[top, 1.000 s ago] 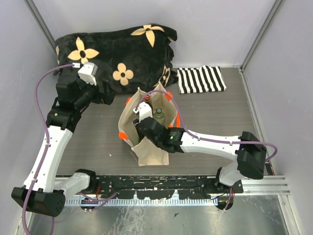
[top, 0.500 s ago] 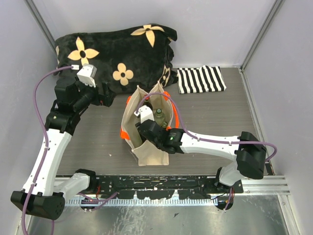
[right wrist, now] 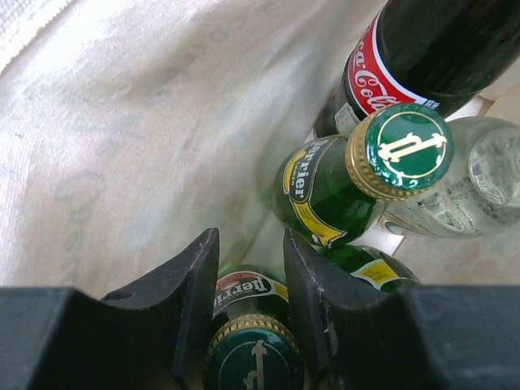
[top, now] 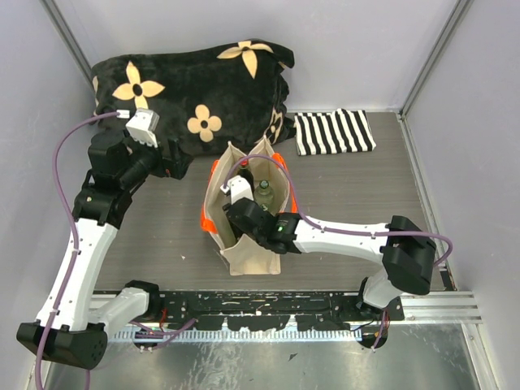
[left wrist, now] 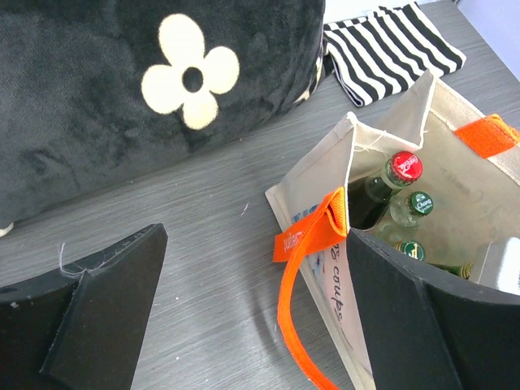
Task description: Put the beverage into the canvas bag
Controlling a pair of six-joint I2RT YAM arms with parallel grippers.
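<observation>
Top view: my right gripper (top: pixel 242 213) sunk inside canvas bag (top: pixel 252 256), which stands mid-table. My left gripper (top: pixel 169 162) at edge of black flowered cushion (top: pixel 195 81).

Left wrist: my 2 fingers spread wide, nothing between; bag to right.

Right wrist: my 2 fingers clamp neck of beverage (right wrist: pixel 252 349), a green bottle, inside bag among other bottles (right wrist: pixel 357 179).

1. Robot test cell in a lab, not a home.
2. Plain pale walls (top: pixel 366 49) and metal corner posts (top: pixel 426 65) box in my grey table (top: pixel 357 187).
3. My arm bases (top: pixel 134 299) bolt to an aluminium rail (top: pixel 439 305); purple cable (top: pixel 58 162) runs exposed.
4. Props: flowered cushion (top: pixel 195 81), striped cloth (top: pixel 333 132).
</observation>
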